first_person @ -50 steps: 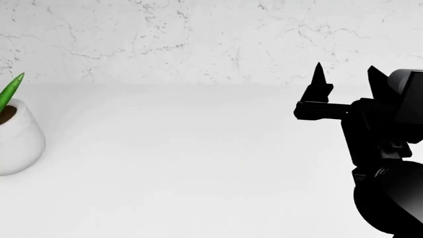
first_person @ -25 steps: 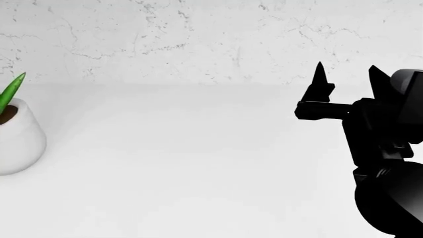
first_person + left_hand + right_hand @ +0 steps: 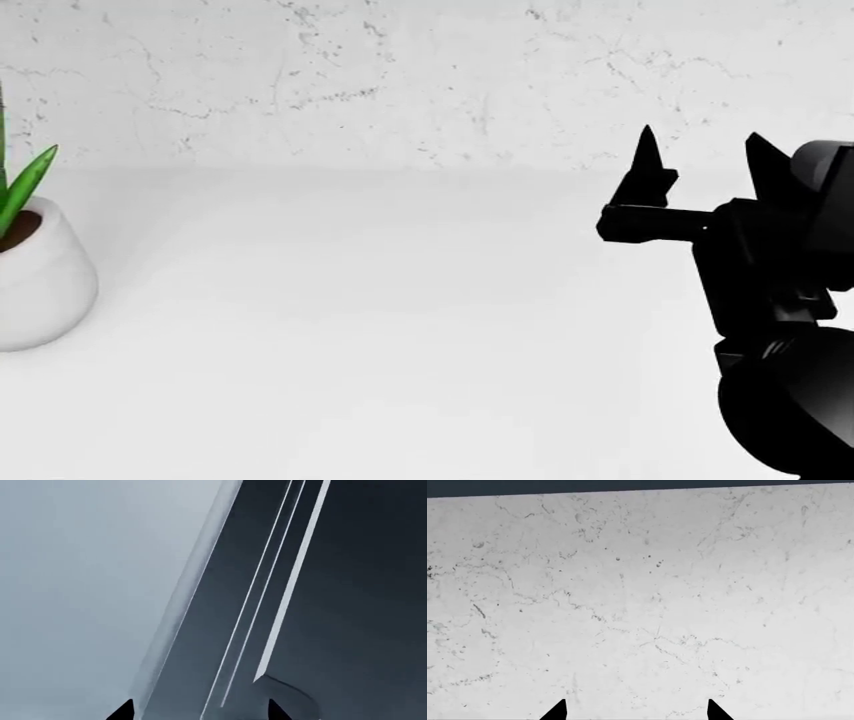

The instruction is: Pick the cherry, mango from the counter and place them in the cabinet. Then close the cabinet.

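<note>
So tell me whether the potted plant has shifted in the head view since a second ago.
Yes. The potted plant sits slightly further right against the frame edge, as do the wall's veins, so the camera likely moved, not the pot.

The counter (image 3: 400,330) appeared smooth, matt white beneath a grey-veined marble-look backsplash (image 3: 400,80), beside a glossy white ceramic-looking plant pot (image 3: 40,285), while the right gripper (image 3: 701,165) showed a flat matt black finish.
</note>
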